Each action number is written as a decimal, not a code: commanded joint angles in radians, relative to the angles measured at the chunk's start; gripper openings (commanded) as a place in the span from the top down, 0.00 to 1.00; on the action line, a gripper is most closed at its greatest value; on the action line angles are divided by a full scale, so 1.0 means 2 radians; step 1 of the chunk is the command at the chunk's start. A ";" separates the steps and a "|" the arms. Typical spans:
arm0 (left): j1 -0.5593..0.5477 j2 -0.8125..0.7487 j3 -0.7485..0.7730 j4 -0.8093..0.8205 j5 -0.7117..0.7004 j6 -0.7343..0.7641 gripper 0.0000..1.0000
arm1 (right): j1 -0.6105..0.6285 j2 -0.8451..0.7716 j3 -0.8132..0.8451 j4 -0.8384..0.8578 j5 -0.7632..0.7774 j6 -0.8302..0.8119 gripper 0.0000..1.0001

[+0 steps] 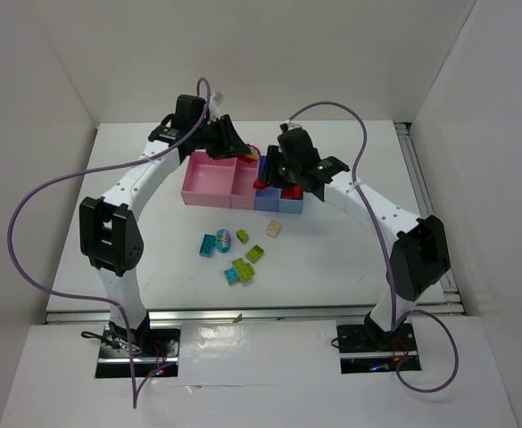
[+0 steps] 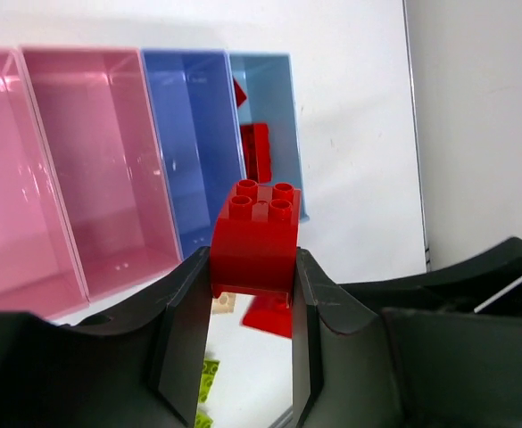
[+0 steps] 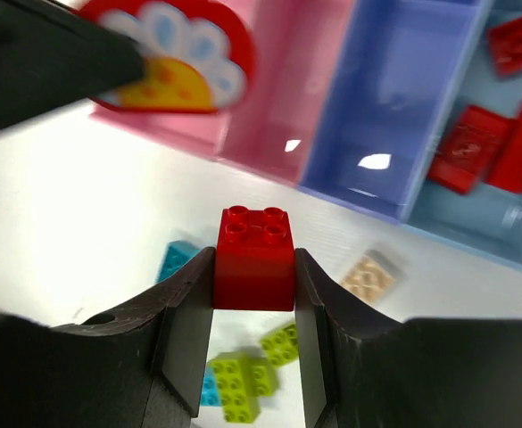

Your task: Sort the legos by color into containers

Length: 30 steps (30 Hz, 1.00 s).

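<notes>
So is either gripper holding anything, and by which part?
Both. The left gripper pinches a red arched brick by its side faces; the right gripper pinches a red square brick likewise.

Bins [image 1: 209,181] pink, blue and light blue; bricks [image 1: 254,254] red, lime, teal and beige

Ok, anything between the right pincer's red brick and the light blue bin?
Nothing visible blocks it. The red brick in the right pincer has at most the open blue bin to pass over before the light blue bin. The left pincer is off to the side by the pink bins.
</notes>
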<state>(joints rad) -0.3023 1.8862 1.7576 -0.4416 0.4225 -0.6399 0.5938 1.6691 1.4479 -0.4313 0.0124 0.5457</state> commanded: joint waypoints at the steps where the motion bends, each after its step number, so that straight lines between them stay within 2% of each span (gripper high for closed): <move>1: 0.003 0.014 0.038 0.008 -0.016 -0.010 1.00 | -0.010 -0.033 0.000 -0.035 0.069 -0.020 0.82; 7: -0.001 0.033 0.057 0.003 -0.004 -0.014 1.00 | -0.048 -0.018 0.011 -0.044 0.100 -0.021 0.82; 17: -0.001 0.023 0.033 -0.002 0.014 0.005 1.00 | -0.079 0.096 0.079 -0.001 0.133 -0.050 0.82; 20: -0.006 0.023 0.029 -0.008 0.014 0.010 1.00 | -0.089 0.128 0.102 0.004 0.133 -0.056 0.77; 21: -0.011 0.023 0.029 -0.008 0.014 0.010 1.00 | -0.089 0.135 0.102 0.004 0.133 -0.056 0.74; 22: -0.011 0.023 0.029 -0.008 0.014 0.010 1.00 | -0.089 0.141 0.111 0.004 0.128 -0.060 0.67; 23: -0.011 0.023 0.029 -0.008 0.020 0.010 1.00 | -0.089 0.152 0.124 0.004 0.128 -0.060 0.45; 25: -0.016 0.029 0.038 -0.012 0.020 0.015 1.00 | -0.089 0.156 0.136 -0.009 0.128 -0.060 0.31; 27: -0.021 0.034 0.043 -0.012 0.020 0.015 1.00 | -0.089 0.143 0.136 -0.009 0.145 -0.060 0.24; 30: -0.032 0.049 0.061 -0.017 0.020 0.021 1.00 | -0.099 0.103 0.118 -0.009 0.161 -0.060 0.24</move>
<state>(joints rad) -0.3458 1.9507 1.8252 -0.4782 0.4431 -0.6262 0.4156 1.9827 1.6608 -0.4740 0.2756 0.4343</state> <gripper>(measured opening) 0.457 0.758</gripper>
